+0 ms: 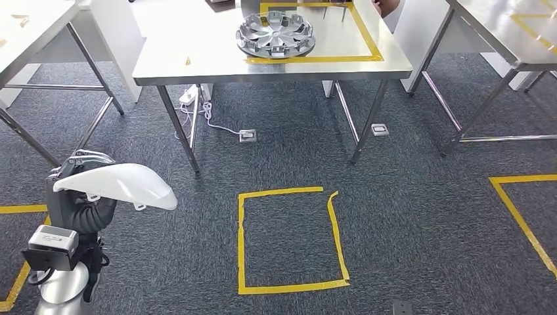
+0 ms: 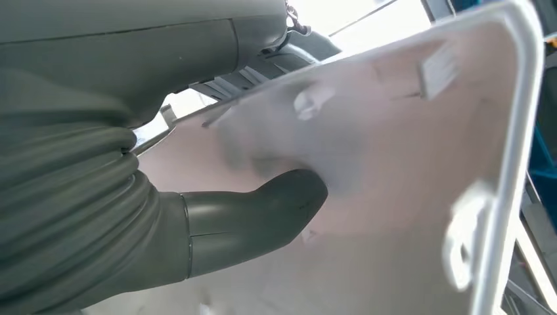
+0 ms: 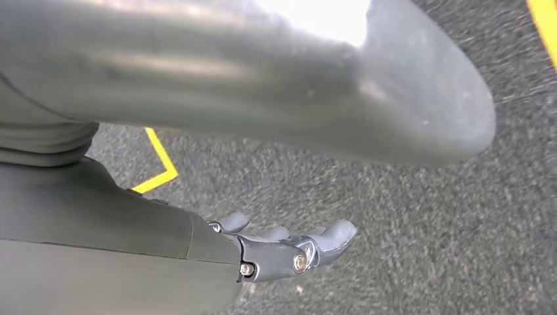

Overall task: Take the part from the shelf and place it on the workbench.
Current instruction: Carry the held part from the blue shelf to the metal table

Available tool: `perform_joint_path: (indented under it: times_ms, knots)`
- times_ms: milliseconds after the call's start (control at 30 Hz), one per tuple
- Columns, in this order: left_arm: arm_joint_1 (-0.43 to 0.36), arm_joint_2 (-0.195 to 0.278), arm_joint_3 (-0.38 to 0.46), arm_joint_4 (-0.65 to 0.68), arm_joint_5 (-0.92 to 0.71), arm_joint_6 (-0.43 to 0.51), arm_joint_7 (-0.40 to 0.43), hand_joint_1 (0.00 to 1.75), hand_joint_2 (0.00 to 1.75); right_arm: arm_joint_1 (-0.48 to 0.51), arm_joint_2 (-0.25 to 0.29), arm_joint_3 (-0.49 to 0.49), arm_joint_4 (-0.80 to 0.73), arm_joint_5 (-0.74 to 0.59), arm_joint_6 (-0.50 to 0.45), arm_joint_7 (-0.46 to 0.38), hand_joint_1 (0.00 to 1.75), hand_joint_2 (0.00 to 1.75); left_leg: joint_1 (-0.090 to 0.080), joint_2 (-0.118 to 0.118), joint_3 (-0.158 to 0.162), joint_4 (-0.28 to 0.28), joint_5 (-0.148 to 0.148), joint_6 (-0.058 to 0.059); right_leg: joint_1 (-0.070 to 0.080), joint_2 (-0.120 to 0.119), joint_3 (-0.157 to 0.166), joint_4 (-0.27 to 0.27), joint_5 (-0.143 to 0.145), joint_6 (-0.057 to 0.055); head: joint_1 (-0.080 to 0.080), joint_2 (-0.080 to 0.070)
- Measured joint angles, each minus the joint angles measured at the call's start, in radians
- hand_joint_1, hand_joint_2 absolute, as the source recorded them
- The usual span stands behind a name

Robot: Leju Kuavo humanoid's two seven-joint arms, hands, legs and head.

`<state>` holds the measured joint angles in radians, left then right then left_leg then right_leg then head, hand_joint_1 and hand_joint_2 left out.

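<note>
The workbench is standing well ahead of the left hand, across a stretch of grey carpet. A yellow tape frame is marking its top, and a silver wheel cover is lying across the front left corner of this frame. Another tape square is lying on the carpet between the robot and the bench, to the right of the left hand.

The part, a white curved plastic shell, is sitting on top of the left hand, well short of the bench. In the left wrist view the thumb is pressing on the inner face of the part, so the hand is clamped on it (the other fingers are hidden behind the shell, so I cannot say how firmly they are holding). Small clips are sticking out from the inner face near the thumb.

The right hand is hanging over the carpet, holding nothing, with its fingers gently curved and apart.

I judge the step in hand to be carrying the part to the bench. To do it well, the robot should be keeping the thumb pressure steady and the shell level while it is walking, because the part is wide and light and is overhanging the hand on one side. It could be swinging or slipping. The bare area of the bench top to the left of the wheel cover, or the free space inside the frame, looks suitable for setting it down. The hand should be opening only when the shell is resting on the top.
</note>
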<state>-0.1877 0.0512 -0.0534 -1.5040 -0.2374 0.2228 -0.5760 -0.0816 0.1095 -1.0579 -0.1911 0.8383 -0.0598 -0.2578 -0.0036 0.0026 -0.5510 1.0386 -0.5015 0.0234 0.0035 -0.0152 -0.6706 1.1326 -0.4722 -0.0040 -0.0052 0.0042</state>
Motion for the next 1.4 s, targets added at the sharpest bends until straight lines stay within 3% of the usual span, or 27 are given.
perform_joint_path:
  times_ms: [67,100,233,367,400,433,500,533,567,667,733,833,900,933,967,1000,1033,1100,1133,1233,1300,1367,1400]
  knots:
    - [-0.004,0.0,0.0,0.001,-0.001,-0.002,0.001,1.75,1.75,-0.004,0.0,-0.002,0.0,-0.001,0.001,0.0,0.0,0.0,-0.005,0.008,0.012,-0.002,-0.013,-0.008,0.012,-0.019,0.027,-0.081,0.022,-0.014,0.002,0.0]
    - [-0.005,0.0,0.0,0.001,-0.001,-0.002,0.001,1.75,1.75,-0.006,-0.001,-0.003,0.0,-0.001,0.001,0.0,0.0,0.0,-0.006,0.013,0.016,0.0,-0.014,-0.014,0.014,-0.02,0.031,-0.093,0.015,-0.018,0.002,0.0]
    - [-0.008,0.0,0.003,-0.002,-0.001,-0.003,0.002,1.75,1.75,-0.005,0.001,-0.005,0.0,-0.001,0.001,0.0,0.0,0.0,-0.005,0.013,0.019,0.043,-0.034,-0.04,0.001,0.007,0.07,-0.113,0.026,-0.034,-0.001,0.0]
    - [-0.006,0.001,0.006,0.001,-0.001,-0.003,0.003,1.75,1.75,-0.004,0.002,-0.006,0.0,-0.003,-0.003,0.0,0.0,0.0,0.006,0.002,-0.111,0.236,-0.114,-0.056,-0.004,0.031,0.088,-0.113,0.011,-0.036,-0.005,0.0]
    - [-0.005,0.001,0.006,0.001,-0.001,-0.003,0.003,1.75,1.75,-0.003,0.002,-0.007,0.0,-0.004,-0.004,0.0,0.0,0.0,0.007,0.002,-0.13,0.245,-0.107,-0.058,-0.004,0.035,0.094,-0.113,0.005,-0.034,-0.005,0.0]
    - [-0.005,0.001,0.006,0.002,-0.001,-0.003,0.004,1.75,1.75,-0.002,0.002,-0.008,0.0,-0.005,-0.005,0.0,0.0,0.0,0.008,0.002,-0.131,0.218,-0.078,-0.059,-0.005,0.039,0.103,-0.112,-0.002,-0.032,-0.005,0.0]
    - [-0.005,0.001,0.006,0.002,-0.001,-0.003,0.005,1.75,1.75,-0.001,0.002,-0.009,0.0,-0.006,-0.006,0.0,0.0,0.0,0.009,0.001,-0.096,0.097,0.014,-0.06,-0.007,0.043,0.12,-0.112,-0.017,-0.025,-0.005,0.0]
    - [-0.005,0.001,0.006,0.003,-0.001,-0.003,0.006,1.75,1.75,-0.002,0.002,-0.009,0.0,-0.006,-0.007,0.0,0.0,0.0,0.008,0.0,-0.08,0.042,0.037,-0.056,-0.008,0.045,0.125,-0.111,-0.024,-0.02,-0.006,0.0]
    - [-0.004,0.001,0.006,0.004,-0.002,-0.003,0.006,1.75,1.75,-0.002,0.002,-0.011,0.0,-0.007,-0.008,0.001,0.0,0.0,0.007,-0.001,-0.07,0.008,0.05,-0.051,-0.007,0.046,0.127,-0.111,-0.029,-0.014,-0.006,0.0]
    - [-0.002,0.001,0.006,0.005,-0.003,-0.003,0.007,1.75,1.75,-0.003,0.002,-0.016,0.0,-0.008,-0.011,0.003,0.0,0.0,0.005,-0.003,-0.061,-0.009,0.051,-0.026,-0.005,0.046,0.13,-0.107,-0.036,0.004,-0.004,0.0]
    - [-0.003,0.0,0.007,0.002,-0.004,-0.003,0.008,1.75,1.75,-0.004,0.003,-0.019,0.0,-0.009,-0.013,0.005,0.0,0.0,0.008,-0.002,-0.047,-0.013,0.05,-0.013,-0.004,0.038,0.114,-0.066,-0.047,0.014,-0.002,0.0]
    - [-0.002,-0.003,0.007,-0.002,-0.007,-0.003,0.009,1.75,1.75,-0.006,0.005,-0.024,0.0,-0.012,-0.021,0.014,0.0,0.0,0.009,-0.001,-0.032,-0.015,0.037,-0.003,-0.007,0.026,0.006,0.107,-0.103,0.028,0.002,0.0]
    - [0.0,-0.005,0.007,-0.002,-0.007,-0.003,0.009,1.75,1.75,-0.003,0.005,-0.028,0.0,-0.013,-0.025,0.019,0.0,0.0,0.008,-0.002,-0.023,-0.014,0.027,-0.002,-0.008,0.024,-0.053,0.169,-0.115,0.027,0.003,0.0]
    - [0.0,-0.006,0.007,-0.002,-0.007,-0.003,0.01,1.75,1.75,-0.002,0.005,-0.029,0.0,-0.013,-0.025,0.019,0.0,0.0,0.008,-0.002,-0.016,-0.014,0.021,-0.003,-0.008,0.024,-0.057,0.148,-0.09,0.025,0.003,0.0]
    - [0.001,-0.007,0.007,-0.002,-0.007,-0.003,0.01,1.75,1.75,-0.001,0.005,-0.03,0.0,-0.013,-0.025,0.018,0.0,0.0,0.008,-0.002,-0.007,-0.014,0.014,-0.005,-0.007,0.024,-0.042,0.094,-0.049,0.022,0.003,0.0]
    - [0.001,-0.007,0.007,-0.003,-0.008,-0.003,0.01,1.75,1.75,-0.001,0.005,-0.03,0.0,-0.013,-0.025,0.018,0.0,0.0,0.008,-0.002,0.002,-0.014,0.007,-0.008,-0.006,0.021,-0.016,0.021,-0.002,0.017,0.003,0.0]
    - [0.002,-0.007,0.007,-0.004,-0.008,-0.003,0.009,1.75,1.75,-0.001,0.005,-0.031,0.0,-0.013,-0.025,0.018,0.0,0.0,0.007,-0.002,0.01,-0.014,0.0,-0.012,-0.003,0.019,0.008,-0.042,0.021,0.013,0.003,0.0]
    - [0.004,-0.008,0.007,-0.008,-0.008,-0.003,0.01,1.75,1.75,-0.003,0.005,-0.031,0.0,-0.016,-0.025,0.017,0.0,0.0,0.005,-0.001,0.019,-0.014,-0.008,-0.023,0.003,0.014,0.035,-0.107,0.028,0.002,0.004,0.0]
    - [0.007,-0.008,0.007,-0.01,-0.008,-0.002,0.01,1.75,1.75,-0.002,0.005,-0.032,0.0,-0.017,-0.024,0.017,0.0,0.0,0.003,-0.001,0.024,-0.013,-0.008,-0.03,0.004,0.015,0.039,-0.111,0.02,-0.003,0.003,0.0]
    - [0.013,-0.008,0.007,-0.02,-0.009,0.002,0.011,1.75,1.75,-0.001,0.006,-0.033,0.0,-0.019,-0.025,0.016,0.0,0.0,0.004,-0.001,0.025,0.017,-0.02,-0.049,-0.003,0.018,0.066,-0.119,0.031,-0.022,0.002,0.0]
    - [0.015,-0.007,0.008,-0.025,-0.009,0.004,0.011,1.75,1.75,-0.003,0.006,-0.033,0.0,-0.018,-0.025,0.017,0.0,0.0,0.006,-0.002,-0.021,0.104,-0.062,-0.056,-0.005,0.018,0.08,-0.121,0.025,-0.03,0.001,0.0]
    - [0.021,-0.007,0.008,-0.026,-0.009,0.004,0.012,1.75,1.75,-0.003,0.006,-0.033,0.0,-0.016,-0.025,0.019,0.0,0.0,0.008,-0.002,-0.098,0.221,-0.109,-0.062,-0.005,0.02,0.088,-0.121,0.015,-0.034,0.0,0.0]
    - [0.025,-0.006,0.009,-0.026,-0.009,0.004,0.012,1.75,1.75,-0.003,0.006,-0.033,0.0,-0.016,-0.025,0.02,0.0,0.0,0.008,-0.002,-0.125,0.25,-0.113,-0.063,-0.005,0.021,0.094,-0.12,0.009,-0.033,0.0,0.0]
